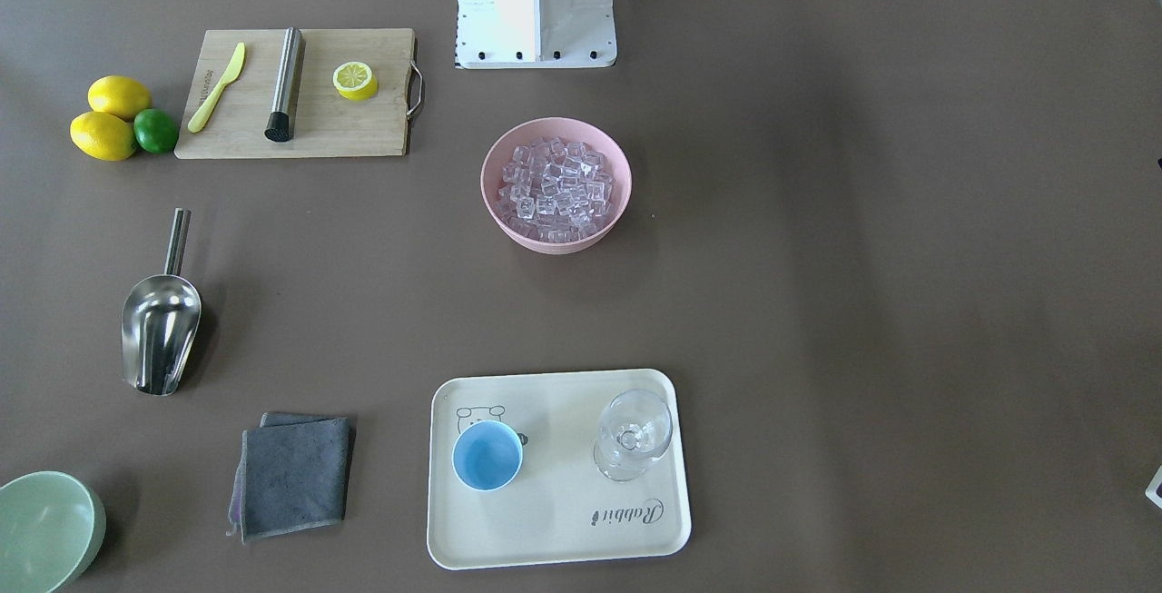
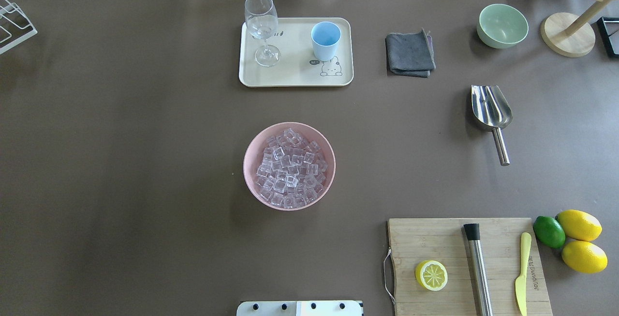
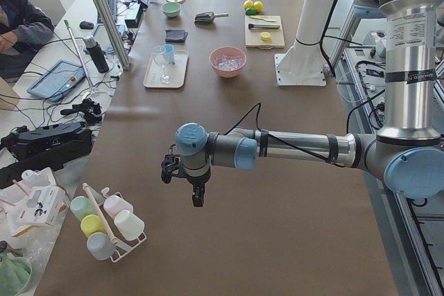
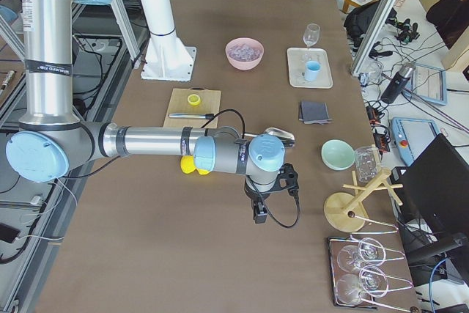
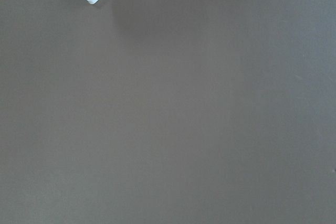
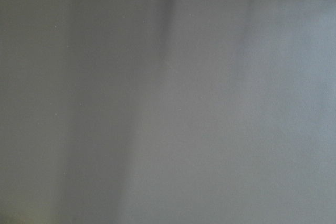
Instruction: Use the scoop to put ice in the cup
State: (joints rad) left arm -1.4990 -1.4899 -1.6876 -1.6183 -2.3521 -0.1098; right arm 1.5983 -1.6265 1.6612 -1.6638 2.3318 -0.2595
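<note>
The ice point(image 1: 556, 189) is a heap of clear cubes in a pink bowl point(image 2: 251, 161) at mid-table. The light blue cup point(image 1: 487, 455) stands upright and empty on a cream tray point(image 1: 563, 520). The steel scoop point(image 1: 162, 330) lies on the table, and it also shows in the overhead view point(image 2: 491, 110) on the right. My left gripper point(image 3: 198, 195) hangs over bare table, far from these things, and shows only in the exterior left view. My right gripper point(image 4: 259, 214) shows only in the exterior right view, short of the scoop. I cannot tell whether either is open or shut.
A stemmed glass point(image 2: 262, 28) shares the tray. A grey cloth point(image 2: 410, 53) and a green bowl point(image 2: 502, 25) lie near the scoop. A cutting board point(image 2: 449, 248) holds a lemon half, a steel cylinder and a yellow knife. Lemons and a lime point(image 2: 549, 231) lie beside it.
</note>
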